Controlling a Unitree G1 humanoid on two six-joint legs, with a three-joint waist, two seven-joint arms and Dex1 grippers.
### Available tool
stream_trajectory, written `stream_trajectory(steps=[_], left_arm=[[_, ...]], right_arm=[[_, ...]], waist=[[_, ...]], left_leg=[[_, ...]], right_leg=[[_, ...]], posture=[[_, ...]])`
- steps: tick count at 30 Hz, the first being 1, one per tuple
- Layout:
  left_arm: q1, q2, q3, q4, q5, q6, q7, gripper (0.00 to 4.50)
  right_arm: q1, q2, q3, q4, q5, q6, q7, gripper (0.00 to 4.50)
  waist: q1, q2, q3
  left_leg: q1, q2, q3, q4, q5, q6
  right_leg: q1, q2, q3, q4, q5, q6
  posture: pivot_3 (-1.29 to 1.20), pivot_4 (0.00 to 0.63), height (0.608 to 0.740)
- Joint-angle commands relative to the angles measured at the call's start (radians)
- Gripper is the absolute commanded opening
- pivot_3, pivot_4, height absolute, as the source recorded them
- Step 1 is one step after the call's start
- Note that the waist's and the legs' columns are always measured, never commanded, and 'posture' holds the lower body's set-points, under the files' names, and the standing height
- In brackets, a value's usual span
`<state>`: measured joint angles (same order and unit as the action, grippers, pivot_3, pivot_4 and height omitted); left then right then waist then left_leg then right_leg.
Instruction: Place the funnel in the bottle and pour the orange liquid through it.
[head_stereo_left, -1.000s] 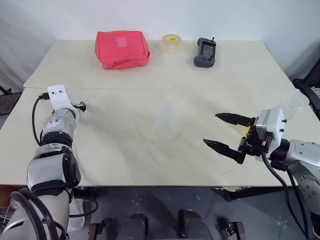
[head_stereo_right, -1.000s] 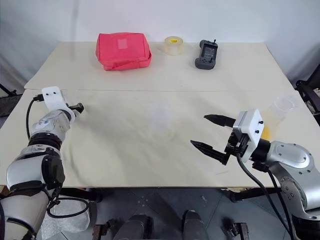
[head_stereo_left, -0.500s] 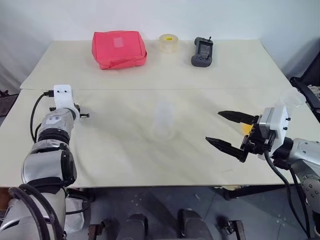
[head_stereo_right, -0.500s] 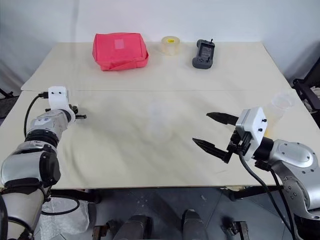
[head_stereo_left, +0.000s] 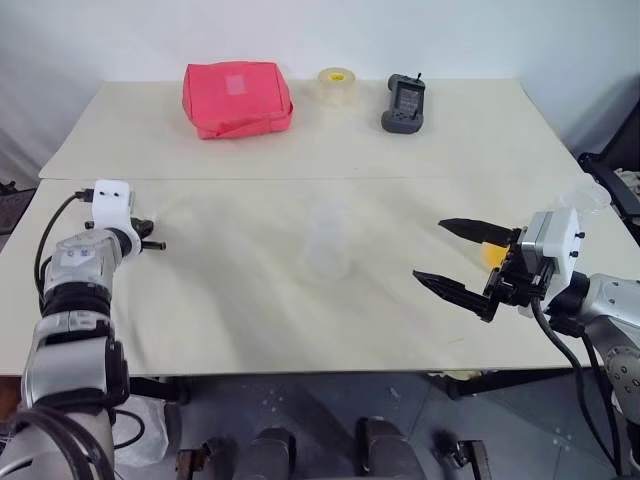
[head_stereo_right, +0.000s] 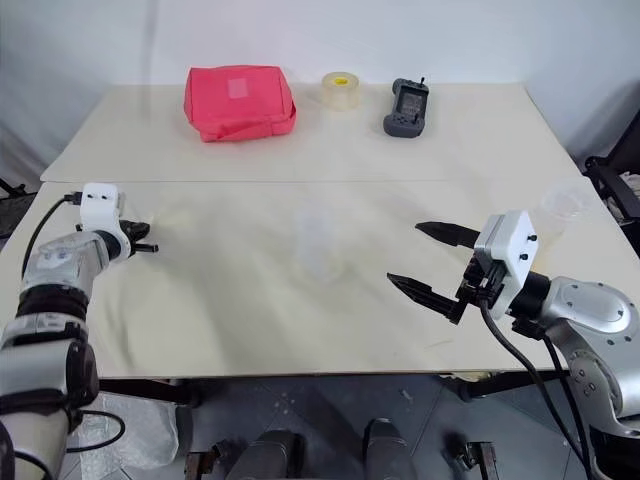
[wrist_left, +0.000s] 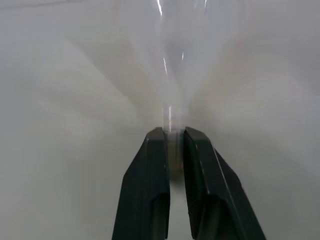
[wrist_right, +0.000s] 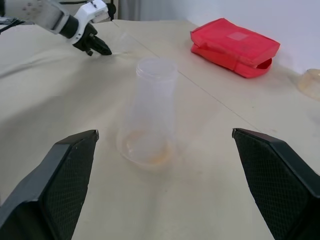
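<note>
The funnel's (wrist_left: 172, 75) stem is pinched between the left gripper's (wrist_left: 173, 137) tips, apparently thinly; slippage is risked. The bottle (head_stereo_left: 326, 241) stands well ahead of the spread right gripper (head_stereo_left: 448, 253).

Head stereo above; wrist close-ups.

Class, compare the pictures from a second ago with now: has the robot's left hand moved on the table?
Yes. The left hand, shut on the funnel stem, has drawn back from the table seam toward the near left edge.
</note>
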<state>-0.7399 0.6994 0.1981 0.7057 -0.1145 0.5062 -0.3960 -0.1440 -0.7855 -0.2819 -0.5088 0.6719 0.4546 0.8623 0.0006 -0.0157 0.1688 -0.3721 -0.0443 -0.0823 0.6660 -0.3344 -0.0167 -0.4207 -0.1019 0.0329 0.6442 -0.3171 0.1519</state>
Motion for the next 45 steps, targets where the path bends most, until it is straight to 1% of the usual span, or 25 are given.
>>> stream_trajectory(steps=[1, 3, 4, 6, 9, 10, 12, 15, 16, 21, 23, 27, 28, 36, 41, 42, 45], left_arm=[[0.16, 0.027, 0.004, -0.331, -0.082, 0.085, -0.137, 0.1], [0.226, 0.031, 0.01, -0.448, -0.112, 0.134, -0.168, 0.1], [0.273, 0.029, 0.006, -0.536, -0.149, 0.152, -0.212, 0.1], [0.333, 0.027, -0.005, -0.648, -0.197, 0.179, -0.275, 0.1], [0.369, 0.027, -0.044, -0.716, -0.224, 0.146, -0.361, 0.1], [0.377, 0.027, -0.059, -0.724, -0.226, 0.108, -0.399, 0.1], [0.378, 0.035, -0.1, -0.708, -0.205, 0.041, -0.459, 0.1], [0.354, 0.03, -0.149, -0.62, -0.165, -0.132, -0.552, 0.1], [0.342, 0.034, -0.165, -0.591, -0.153, -0.159, -0.571, 0.1], [0.288, 0.041, -0.222, -0.464, -0.094, -0.255, -0.626, 0.1], [0.285, 0.05, -0.24, -0.443, -0.067, -0.273, -0.636, 0.1], [0.287, 0.048, -0.233, -0.444, -0.066, -0.25, -0.639, 0.1], [0.287, 0.048, -0.232, -0.443, -0.061, -0.246, -0.631, 0.81], [0.287, 0.052, -0.223, -0.465, -0.069, -0.185, -0.628, 2.99], [0.29, 0.071, -0.183, -0.493, -0.094, -0.133, -0.63, 4.37], [0.289, 0.083, -0.171, -0.491, -0.093, -0.142, -0.632, 4.44], [0.28, 0.109, -0.148, -0.475, -0.093, -0.206, -0.648, 4.44]], right_arm=[[-0.004, -0.012, -0.023, -0.018, 0.014, -0.007, 0.007, 4.5], [-0.006, -0.012, -0.022, -0.015, 0.014, -0.006, 0.01, 4.5], [-0.01, -0.012, -0.019, -0.01, 0.014, -0.006, 0.013, 4.5], [-0.021, -0.01, -0.009, -0.001, 0.012, -0.005, 0.017, 4.5], [-0.041, -0.002, 0.009, 0.013, 0.007, -0.007, 0.023, 4.5], [-0.048, 0.001, 0.015, 0.018, 0.004, -0.008, 0.024, 4.5], [-0.063, 0.007, 0.028, 0.028, 0.0, -0.011, 0.026, 4.5], [-0.075, 0.014, 0.045, 0.038, -0.006, -0.017, 0.028, 4.5], [-0.076, 0.015, 0.047, 0.04, -0.007, -0.018, 0.028, 4.5], [-0.075, 0.024, 0.05, 0.039, -0.01, -0.022, 0.024, 4.5], [-0.068, 0.026, 0.049, 0.032, -0.01, -0.023, 0.02, 4.5], [-0.048, 0.032, 0.04, 0.019, -0.009, -0.025, 0.011, 4.5], [-0.044, 0.033, 0.039, 0.016, -0.01, -0.026, 0.011, 4.5], [-0.04, 0.028, 0.037, 0.022, -0.013, -0.036, 0.01, 4.5], [-0.039, 0.027, 0.036, 0.021, -0.016, -0.038, 0.009, 4.5], [-0.037, 0.027, 0.034, 0.021, -0.016, -0.038, 0.01, 4.5], [-0.037, 0.026, 0.033, 0.024, -0.018, -0.038, 0.011, 4.5]], waist=[[-0.001, 0.0, 0.0], [0.0, 0.0, 0.0], [0.0, 0.0, 0.0], [0.002, 0.0, 0.0], [0.006, 0.0, 0.0], [0.006, 0.0, 0.0], [0.004, 0.0, 0.0], [0.002, 0.001, 0.0], [0.002, 0.001, 0.0], [0.001, 0.001, 0.0], [0.0, 0.001, 0.0], [-0.001, 0.001, 0.0], [-0.001, 0.001, 0.0], [0.0, 0.001, 0.0], [-0.002, 0.001, 0.0], [-0.003, 0.001, 0.0], [-0.002, 0.001, 0.0]], left_leg=[[0.0, 0.0, 0.0, 0.0, 0.0, 0.0], [0.0, 0.001, 0.0, 0.0, 0.0, 0.0], [0.0, 0.001, 0.0, 0.0, 0.0, 0.0], [0.0, 0.001, 0.0, 0.0, 0.0, 0.0], [0.0, 0.001, 0.0, 0.001, 0.0, 0.0], [0.0, 0.001, 0.0, 0.001, 0.0, 0.0], [0.0, 0.001, 0.0, 0.0, 0.0, 0.0], [0.0, 0.001, 0.0, 0.0, 0.0, 0.0], [0.0, 0.001, 0.001, 0.0, 0.0, 0.0], [0.0, 0.002, 0.001, 0.0, 0.0, 0.0], [0.0, 0.002, 0.002, 0.0, 0.0, 0.001], [0.0, 0.002, 0.002, 0.0, 0.0, 0.001], [0.0, 0.002, 0.002, 0.0, 0.0, 0.001], [0.002, 0.002, 0.002, 0.001, 0.0, 0.001], [0.003, 0.002, 0.002, 0.001, 0.001, 0.001], [0.002, 0.002, 0.002, 0.001, 0.001, 0.001], [0.002, 0.002, 0.002, 0.0, 0.001, 0.001]], right_leg=[[0.0, 0.0, 0.0, -0.001, 0.0, 0.0], [0.0, 0.0, 0.0, -0.001, 0.0, 0.0], [0.0, 0.0, 0.0, -0.001, 0.0, 0.0], [0.0, 0.0, 0.0, -0.002, 0.0, 0.0], [0.001, 0.0, 0.0, -0.007, 0.0, 0.0], [0.002, 0.0, 0.0, -0.008, 0.0, 0.0], [0.002, 0.0, 0.0, -0.009, 0.0, -0.001], [0.002, 0.0, 0.0, -0.009, 0.0, -0.001], [0.002, 0.0, 0.0, -0.009, 0.0, -0.001], [0.002, 0.001, 0.0, -0.01, 0.0, -0.001], [0.002, 0.001, 0.0, -0.008, 0.0, -0.001], [0.002, 0.001, 0.0, -0.008, 0.0, -0.001], [0.002, 0.001, 0.0, -0.008, 0.0, -0.001], [0.003, 0.001, 0.0, -0.008, 0.0, -0.001], [0.003, 0.001, 0.001, -0.008, 0.0, -0.001], [0.003, 0.002, 0.001, -0.007, 0.0, -0.001], [0.003, 0.002, 0.001, -0.008, 0.0, -0.001]], posture=[[0.0, 0.15, 0.74], [0.0, 0.15, 0.74], [0.0, 0.15, 0.74], [0.0, 0.15, 0.74], [0.0, 0.15, 0.74], [0.0, 0.15, 0.74], [0.0, 0.15, 0.74], [0.0, 0.15, 0.74], [0.0, 0.15, 0.74], [0.0, 0.15, 0.74], [0.0, 0.15, 0.74], [0.0, 0.15, 0.74], [0.0, 0.15, 0.74], [0.0, 0.15, 0.74], [0.0, 0.15, 0.74], [0.0, 0.15, 0.74], [0.0, 0.15, 0.74]])
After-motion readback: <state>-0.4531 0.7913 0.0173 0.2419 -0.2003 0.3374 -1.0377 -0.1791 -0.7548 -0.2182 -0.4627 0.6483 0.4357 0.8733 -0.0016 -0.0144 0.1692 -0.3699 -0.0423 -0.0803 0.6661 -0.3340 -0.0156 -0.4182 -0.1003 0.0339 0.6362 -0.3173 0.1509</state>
